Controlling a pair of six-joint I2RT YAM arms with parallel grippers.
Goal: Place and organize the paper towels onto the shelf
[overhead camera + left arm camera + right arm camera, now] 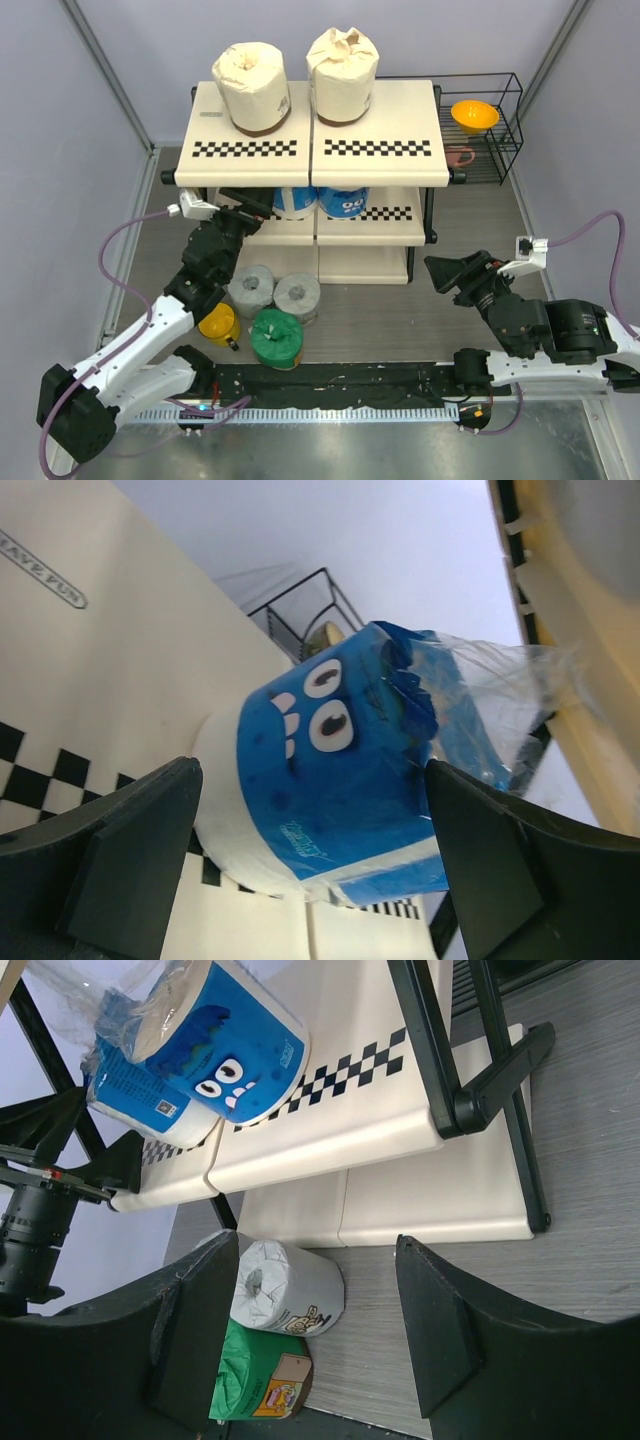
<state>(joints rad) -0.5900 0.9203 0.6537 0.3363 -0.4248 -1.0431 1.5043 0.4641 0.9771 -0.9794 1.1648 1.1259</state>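
The shelf (400, 110) stands at the back centre. Two cream paper towels (251, 87) (343, 62) stand on its top board. Two blue-and-white rolls (295, 203) (343, 201) sit on the middle board. Two grey rolls (250, 290) (297, 296) and a green roll (276, 338) stand on the table in front. My left gripper (250, 207) is open at the middle tier. Its fingers point at the left blue roll (330, 790), which rests on the board (120, 680). My right gripper (437, 270) is open and empty, right of the shelf. The right wrist view (315, 1245) shows a grey roll (290, 1288) and the green roll (260, 1385).
A small yellow mug (218, 324) stands left of the green roll. A black wire rack (490, 130) with an orange bowl (474, 115) stands right of the shelf. Grey walls close in the sides and back. The arm bases line the near edge.
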